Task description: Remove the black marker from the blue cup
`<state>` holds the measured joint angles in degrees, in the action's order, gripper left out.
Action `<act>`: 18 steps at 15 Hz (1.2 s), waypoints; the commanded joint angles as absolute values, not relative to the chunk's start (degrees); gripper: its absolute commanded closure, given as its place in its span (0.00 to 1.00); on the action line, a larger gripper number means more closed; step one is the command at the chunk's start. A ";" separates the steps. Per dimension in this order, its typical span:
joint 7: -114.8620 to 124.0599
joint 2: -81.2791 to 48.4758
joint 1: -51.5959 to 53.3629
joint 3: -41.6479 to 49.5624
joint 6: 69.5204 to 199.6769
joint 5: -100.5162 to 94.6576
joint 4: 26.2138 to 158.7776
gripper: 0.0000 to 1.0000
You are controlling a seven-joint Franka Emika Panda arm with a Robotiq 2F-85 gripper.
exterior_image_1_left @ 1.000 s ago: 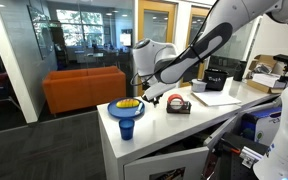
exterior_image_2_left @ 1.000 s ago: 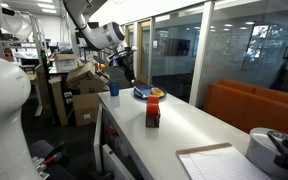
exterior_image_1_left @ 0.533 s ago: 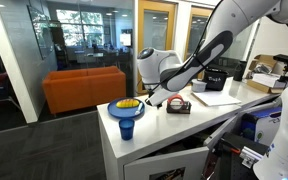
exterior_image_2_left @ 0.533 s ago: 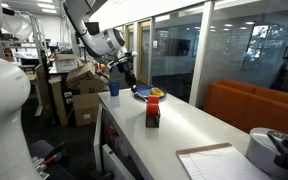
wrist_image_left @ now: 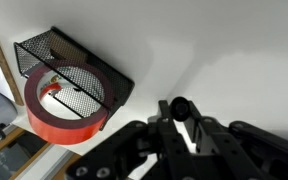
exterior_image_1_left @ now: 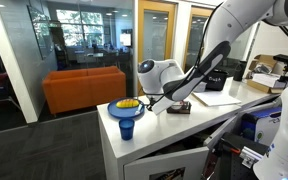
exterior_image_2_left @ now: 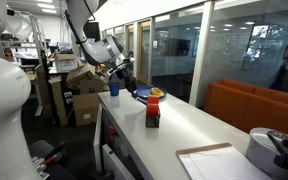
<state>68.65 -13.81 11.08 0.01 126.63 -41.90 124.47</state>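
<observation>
Nearest the wrist camera, gripper (wrist_image_left: 184,124) pinched narrow on the black marker (wrist_image_left: 178,105), held above the white table (wrist_image_left: 234,50). Just beyond, black mesh tape dispenser (wrist_image_left: 69,85) with red roll. In an exterior view, blue cup (exterior_image_1_left: 126,127) at the table's front corner, apart from the gripper; just behind, blue dish (exterior_image_1_left: 127,106).

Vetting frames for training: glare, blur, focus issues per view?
Wrist view: gripper and the black marker it grips are dark, soft; tape dispenser sharp. In an exterior view, glass wall shows reflections; robot arm near, soft. In an exterior view, blue cup without glare.
</observation>
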 commanded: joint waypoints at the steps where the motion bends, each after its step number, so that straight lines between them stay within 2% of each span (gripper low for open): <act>1: 71.19 -15.25 11.28 -0.69 127.84 -45.75 124.55 0.95; 12: 68.57 -17.10 9.92 -1.52 130.12 -45.07 122.89 0.95; 13: 68.27 -17.22 9.71 -1.46 130.52 -44.80 122.68 0.56; 15: 67.60 -17.41 9.43 -1.41 131.17 -44.41 122.60 0.49; 18: 66.49 -17.63 9.08 -1.47 132.91 -43.62 122.95 0.27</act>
